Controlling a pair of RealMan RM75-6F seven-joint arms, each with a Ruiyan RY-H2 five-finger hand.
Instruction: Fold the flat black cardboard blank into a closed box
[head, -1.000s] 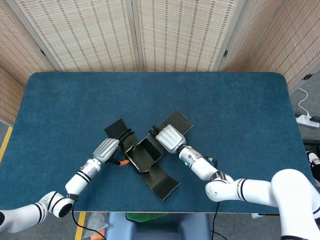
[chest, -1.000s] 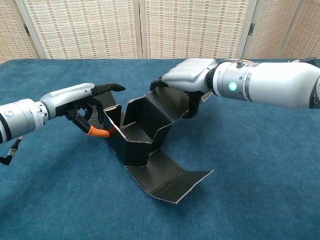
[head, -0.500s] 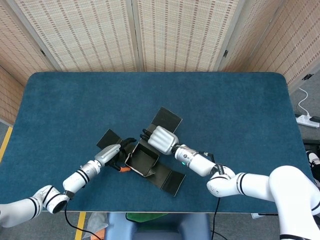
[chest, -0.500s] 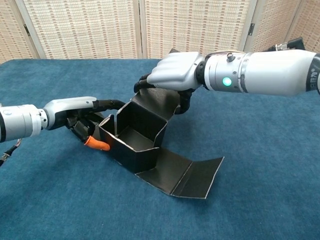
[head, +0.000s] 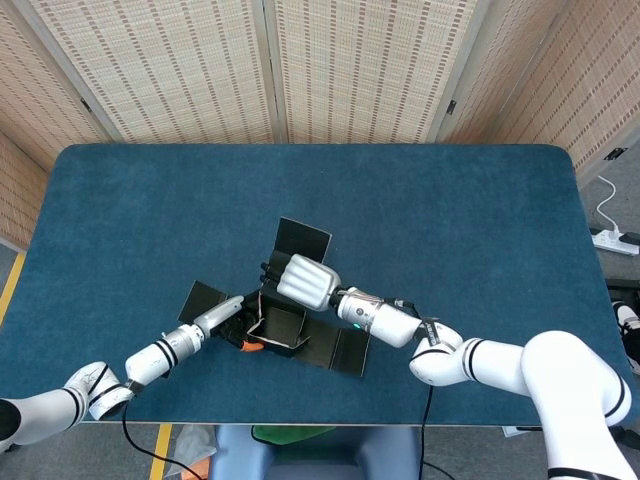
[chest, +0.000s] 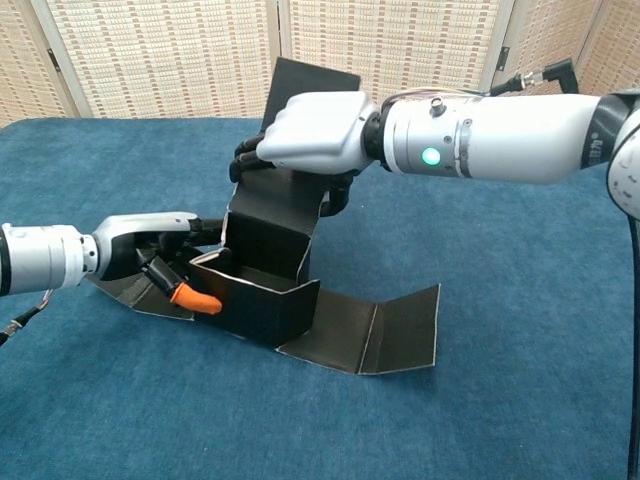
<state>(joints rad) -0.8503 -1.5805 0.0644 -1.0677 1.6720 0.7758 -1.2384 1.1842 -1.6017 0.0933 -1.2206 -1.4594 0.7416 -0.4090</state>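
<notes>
Bracing the half-formed black box, your left hand presses curled fingers against its side while your right hand, fingers clamped, lifts the rear flap upright

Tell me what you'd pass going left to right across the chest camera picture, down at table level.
Left hand at the box's left side → half-folded black box → flat flap lying open on the blue table. The right hand is above the box, so it is left out.
</notes>
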